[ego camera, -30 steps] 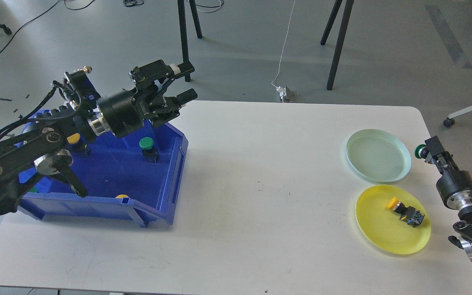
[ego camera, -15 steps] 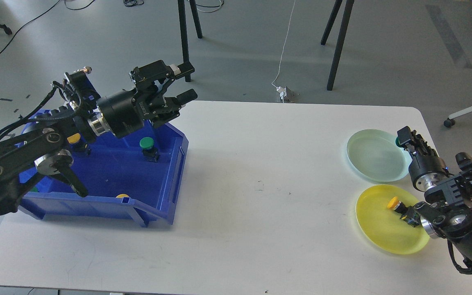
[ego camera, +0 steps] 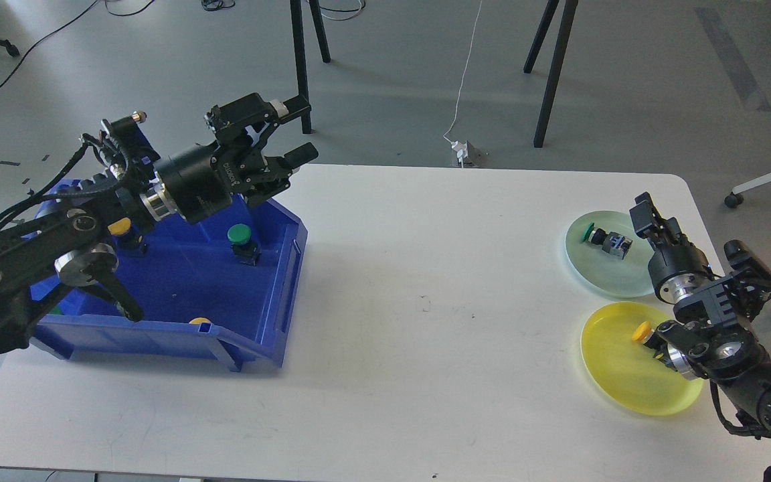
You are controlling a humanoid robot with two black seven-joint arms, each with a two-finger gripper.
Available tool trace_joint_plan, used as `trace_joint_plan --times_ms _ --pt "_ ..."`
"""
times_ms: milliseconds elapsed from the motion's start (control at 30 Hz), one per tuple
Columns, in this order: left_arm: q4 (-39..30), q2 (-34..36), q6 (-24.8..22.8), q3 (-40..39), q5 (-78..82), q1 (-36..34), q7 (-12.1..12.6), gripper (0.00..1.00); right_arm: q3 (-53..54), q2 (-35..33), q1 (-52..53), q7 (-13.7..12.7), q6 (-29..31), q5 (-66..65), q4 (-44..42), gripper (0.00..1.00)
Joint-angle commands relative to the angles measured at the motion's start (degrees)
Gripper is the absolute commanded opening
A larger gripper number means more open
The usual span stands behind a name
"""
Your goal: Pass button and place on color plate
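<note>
A green-capped button [ego camera: 604, 239] lies on its side on the pale green plate [ego camera: 600, 278] at the table's right. My right gripper [ego camera: 642, 213] stands just to the right of it, apart from it, with its jaws open and empty. A yellow-capped button [ego camera: 642, 331] lies on the yellow plate [ego camera: 616, 375], partly hidden by my right arm. My left gripper [ego camera: 300, 130] is open and empty, held above the far right corner of the blue bin [ego camera: 272, 321]. In the bin are a green button [ego camera: 239, 235] and a yellow button [ego camera: 120, 227].
Another yellow cap [ego camera: 199, 321] shows at the bin's front wall. The white table [ego camera: 425, 268] spans the view, its right edge close behind the plates. Tripod legs [ego camera: 553, 73] and a white cable [ego camera: 462, 87] are on the floor beyond.
My right gripper moved left over the pale green plate and let go of the green button, which now lies on that plate. My left gripper shifted slightly left.
</note>
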Motion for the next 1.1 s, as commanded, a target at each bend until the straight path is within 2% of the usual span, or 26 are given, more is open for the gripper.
trace_joint_plan --times_ms 0,134,300,434,568,634,701,1068 --pt "0.57 -0.04 0.0 0.01 -1.02 0.01 0.0 0.86 0.5 -0.18 1.76 0.0 0.0 0.17 2.43 0.92" --pt "2.5 0.48 0.0 -0.43 -1.98 -0.17 0.0 0.86 2.25 -3.33 4.31 0.0 0.0 2.37 14.71 0.92" --pt "6.89 3.73 0.0 -4.12 -8.66 -0.17 0.0 0.88 8.21 -14.75 8.53 0.0 0.0 7.98 39.76 0.92" --pt "14.17 3.82 0.0 -6.14 -13.49 -0.08 0.0 0.9 15.95 -17.05 8.71 0.0 11.8 18.16 49.18 0.94" --pt "22.79 2.42 0.0 -8.07 -18.33 -0.08 0.0 0.92 18.95 -17.84 8.18 0.0 27.43 31.52 53.24 0.95" --pt "24.47 1.54 0.0 -9.3 -20.26 -0.17 0.0 0.92 19.57 -18.63 7.66 0.0 38.13 37.93 53.16 0.96" --pt "24.48 1.1 0.0 -9.75 -20.8 -0.17 0.0 0.93 19.57 -18.2 7.3 0.0 45.11 42.17 52.37 0.97" --pt "23.87 -2.32 0.0 -9.14 -20.27 -0.34 0.0 0.94 22.99 -18.63 4.5 0.0 46.1 44.38 52.97 0.98"
